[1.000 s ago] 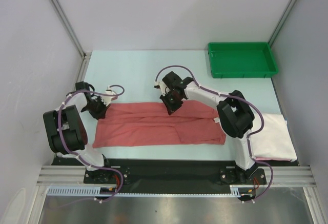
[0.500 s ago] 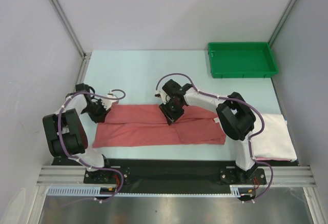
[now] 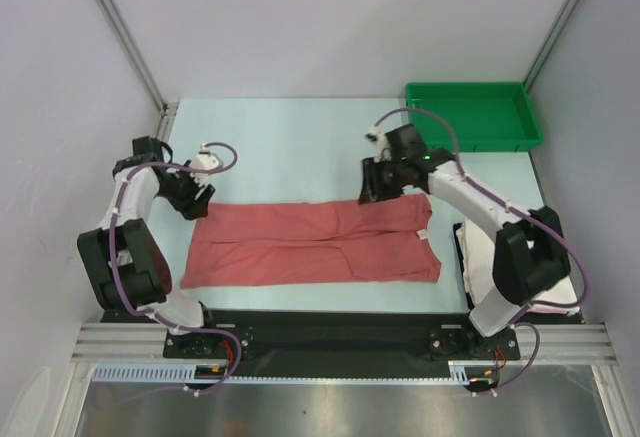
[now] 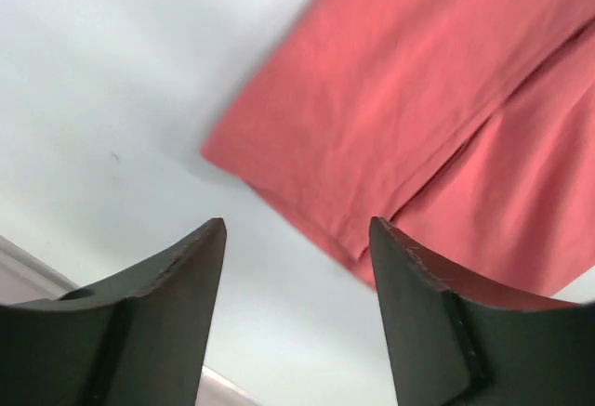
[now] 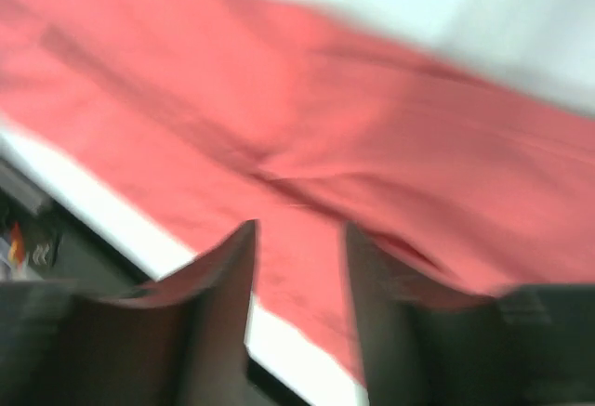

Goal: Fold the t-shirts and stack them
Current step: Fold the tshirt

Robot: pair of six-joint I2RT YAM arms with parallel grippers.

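Pale-blue tabletop, salmon-red t-shirt flat across; white t-shirt only from overhead. Left gripper, right gripper parted, empty.

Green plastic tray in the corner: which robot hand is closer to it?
Right. The right gripper hangs over the far edge of the salmon-red t-shirt, just left of the green plastic tray. The left gripper is across the table, by the shirt's left end.
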